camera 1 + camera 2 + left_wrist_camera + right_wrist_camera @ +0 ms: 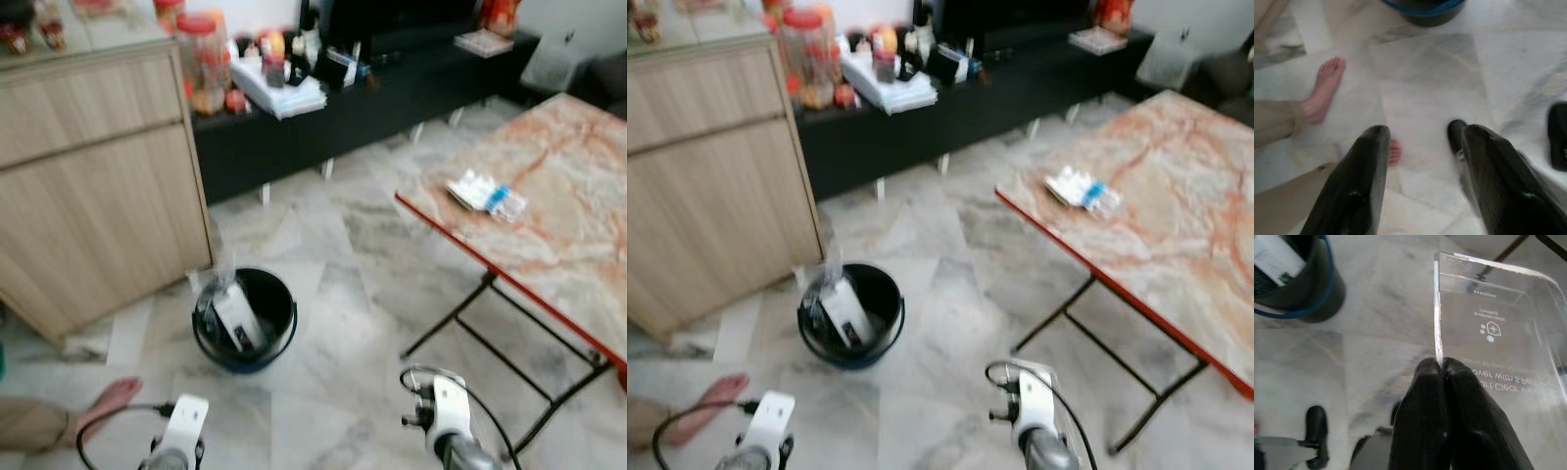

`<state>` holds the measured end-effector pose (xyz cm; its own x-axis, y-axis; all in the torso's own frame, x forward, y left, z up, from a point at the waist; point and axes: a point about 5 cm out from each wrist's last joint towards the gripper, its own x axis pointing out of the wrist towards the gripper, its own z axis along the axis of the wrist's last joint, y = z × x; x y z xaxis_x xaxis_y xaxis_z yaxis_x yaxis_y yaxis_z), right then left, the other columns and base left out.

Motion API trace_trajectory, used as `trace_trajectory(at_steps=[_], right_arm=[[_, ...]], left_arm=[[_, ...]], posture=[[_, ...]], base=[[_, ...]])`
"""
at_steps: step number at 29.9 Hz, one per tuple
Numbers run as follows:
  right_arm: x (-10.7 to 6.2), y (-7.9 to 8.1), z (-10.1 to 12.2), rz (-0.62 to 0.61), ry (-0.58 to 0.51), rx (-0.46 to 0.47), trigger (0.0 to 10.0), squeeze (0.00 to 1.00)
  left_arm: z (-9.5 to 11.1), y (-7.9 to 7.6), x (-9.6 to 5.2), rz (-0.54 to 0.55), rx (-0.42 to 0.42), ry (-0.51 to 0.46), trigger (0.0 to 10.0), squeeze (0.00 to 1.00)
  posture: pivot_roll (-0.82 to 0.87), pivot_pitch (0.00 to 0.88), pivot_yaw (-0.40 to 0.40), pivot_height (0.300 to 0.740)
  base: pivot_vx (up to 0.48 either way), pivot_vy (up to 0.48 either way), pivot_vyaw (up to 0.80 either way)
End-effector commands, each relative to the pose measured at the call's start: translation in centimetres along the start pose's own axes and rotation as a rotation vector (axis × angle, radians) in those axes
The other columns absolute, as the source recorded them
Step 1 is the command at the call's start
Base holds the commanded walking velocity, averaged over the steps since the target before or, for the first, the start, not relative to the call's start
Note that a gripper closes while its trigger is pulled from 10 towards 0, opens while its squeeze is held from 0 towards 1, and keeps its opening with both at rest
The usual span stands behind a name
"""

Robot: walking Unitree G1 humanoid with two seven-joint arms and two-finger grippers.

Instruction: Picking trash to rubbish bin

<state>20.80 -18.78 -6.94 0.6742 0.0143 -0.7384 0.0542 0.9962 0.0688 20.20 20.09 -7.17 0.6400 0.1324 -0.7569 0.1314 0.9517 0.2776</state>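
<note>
Trash in play is a clear plastic package [1498,328] with printed lettering, pinched along its edge by the right gripper [1442,364], whose two black fingers are pressed together on it above the pale marble floor [353,245]. From that wrist camera the rubbish bin [1298,289] sits toward ten o'clock of the fingertips, well apart from the package. In the head views the bin [245,318] is a dark bucket with a blue rim, standing on the floor at about eleven o'clock of the robot's arms, with a white carton and some clear wrap inside it. The left gripper [1422,139] hangs low over the floor, its fingers spread with nothing between them; a person's bare foot [1325,90] lies near it. At two o'clock stands a folding table [578,225] with a marbled top and red edge, bearing a small white and blue packet [487,194]. A wooden cabinet [93,176] stands at ten o'clock, just beside the bin, and a black low shelf [343,108] crowded with jars and bottles runs across twelve o'clock.
</note>
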Motion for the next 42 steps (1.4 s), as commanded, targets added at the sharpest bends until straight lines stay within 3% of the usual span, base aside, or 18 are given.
trace_trajectory(at_steps=[1, 5, 15, 22, 31, 42], right_arm=[[-0.22, -0.9, -0.32, -0.02, 0.011, -0.019, 10.0, 0.0], [-0.21, -0.75, -0.27, -0.005, 0.0, -0.006, 10.0, 0.0], [-0.26, -0.95, -0.52, -0.021, 0.021, -0.019, 10.0, 0.0], [-0.25, -0.99, -0.43, -0.02, 0.018, -0.026, 10.0, 0.0], [-0.25, -0.97, -0.42, -0.021, 0.014, -0.023, 10.0, 0.0], [-0.25, -0.91, -0.44, -0.012, 0.016, -0.047, 10.0, 0.0]], left_arm=[[-0.53, -0.92, -0.12, -0.025, -0.004, 0.025, 10.0, 0.0], [-0.57, -0.91, -0.13, -0.025, -0.004, 0.025, 10.0, 0.0], [-0.56, -0.87, -0.13, -0.023, -0.007, 0.025, 10.0, 0.0], [-0.55, -0.89, -0.13, -0.023, -0.008, 0.025, 10.0, 0.0], [-0.58, -0.9, -0.14, -0.022, -0.008, 0.025, 10.0, 0.0], [-0.59, -0.9, -0.14, -0.022, -0.008, 0.025, 10.0, 0.0]], posture=[[0.08, 0.124, -0.13, 0.74], [0.08, 0.127, -0.13, 0.74], [0.08, 0.129, -0.132, 0.74], [0.08, 0.129, -0.132, 0.74], [0.08, 0.132, -0.134, 0.74], [0.08, 0.134, -0.135, 0.74]], base=[[0.311, 0.0, 0.0], [0.311, 0.0, 0.0], [0.318, 0.0, 0.74], [0.318, 0.0, 0.0], [0.318, 0.0, 0.73], [0.316, 0.0, 0.18]])
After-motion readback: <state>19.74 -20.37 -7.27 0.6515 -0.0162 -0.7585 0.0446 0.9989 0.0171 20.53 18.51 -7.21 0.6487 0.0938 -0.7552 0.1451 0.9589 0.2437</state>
